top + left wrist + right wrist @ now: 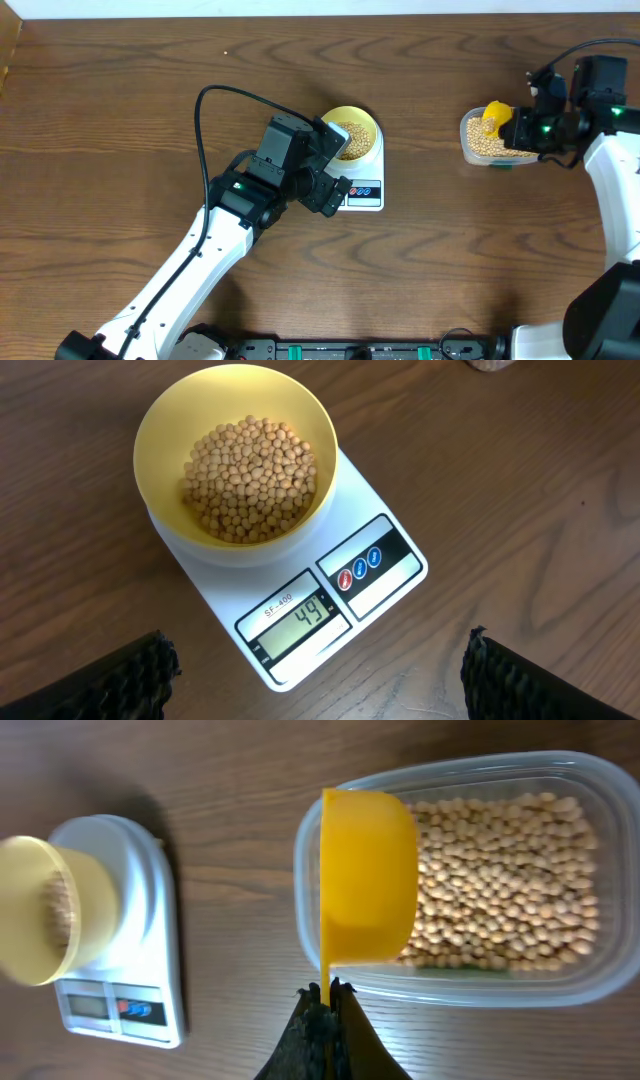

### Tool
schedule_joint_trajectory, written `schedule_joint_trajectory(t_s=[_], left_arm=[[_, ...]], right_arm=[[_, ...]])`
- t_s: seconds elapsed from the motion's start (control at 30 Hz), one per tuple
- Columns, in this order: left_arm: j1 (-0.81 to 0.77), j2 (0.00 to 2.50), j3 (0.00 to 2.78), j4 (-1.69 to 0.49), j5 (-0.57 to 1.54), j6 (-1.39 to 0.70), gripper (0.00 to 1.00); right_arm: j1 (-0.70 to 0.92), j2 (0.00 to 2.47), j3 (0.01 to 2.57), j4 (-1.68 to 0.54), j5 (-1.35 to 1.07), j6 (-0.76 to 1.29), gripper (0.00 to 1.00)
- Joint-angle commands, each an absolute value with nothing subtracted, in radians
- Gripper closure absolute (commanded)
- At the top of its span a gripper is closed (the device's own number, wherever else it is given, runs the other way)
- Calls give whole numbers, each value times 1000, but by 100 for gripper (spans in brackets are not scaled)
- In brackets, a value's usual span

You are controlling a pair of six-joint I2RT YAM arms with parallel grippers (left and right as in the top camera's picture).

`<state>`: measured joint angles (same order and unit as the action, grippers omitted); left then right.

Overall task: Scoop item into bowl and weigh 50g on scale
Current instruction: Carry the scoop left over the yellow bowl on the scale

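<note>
The pale yellow bowl [236, 460] holds many tan beans [250, 478] and stands on the white scale [340, 600], whose display reads 49. The bowl [352, 130] and the scale [362, 192] also show in the overhead view. My left gripper [315, 680] is open and empty, hovering by the left edge of the scale. My right gripper [328, 995] is shut on the handle of the bright yellow scoop [366, 875], held over the left end of the clear tub [600, 870] of beans [505, 885]. The scoop's inside is hidden.
The clear tub [468, 148] sits at the right of the brown wooden table, well apart from the scale. The bowl and scale show at the left of the right wrist view [110, 910]. A black cable [215, 95] loops above the left arm.
</note>
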<state>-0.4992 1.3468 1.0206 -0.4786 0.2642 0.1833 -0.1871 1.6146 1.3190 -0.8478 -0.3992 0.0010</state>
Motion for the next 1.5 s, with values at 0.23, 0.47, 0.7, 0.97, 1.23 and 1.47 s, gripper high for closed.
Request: schedule_joint_trajectory(t_s=[0.23,0.47,0.7,0.97,1.23,1.47], left_arm=[[-495,1353,1013,-481,276,181,7],[-495,1353,1013,-481,276,181,7],[-495,1353,1013,-481,276,181,7],[-495,1353,1013,-481,276,181,7],[-495,1353,1013,-481,276,181,7],[-495,1353,1013,-481,276,181,7]], right_arm=[[-237,1601,1315,-819,-730,-16,99],[-231,1601,1314,-800,-861,-16,99],[-175,1601,1314,-759,-867,-66,99],[-57,1601,1314,-691,-799,-69,99],[69,1602,1314,-667,-709,-69,99],[160,1602,1314,-616,-708,-69,99]])
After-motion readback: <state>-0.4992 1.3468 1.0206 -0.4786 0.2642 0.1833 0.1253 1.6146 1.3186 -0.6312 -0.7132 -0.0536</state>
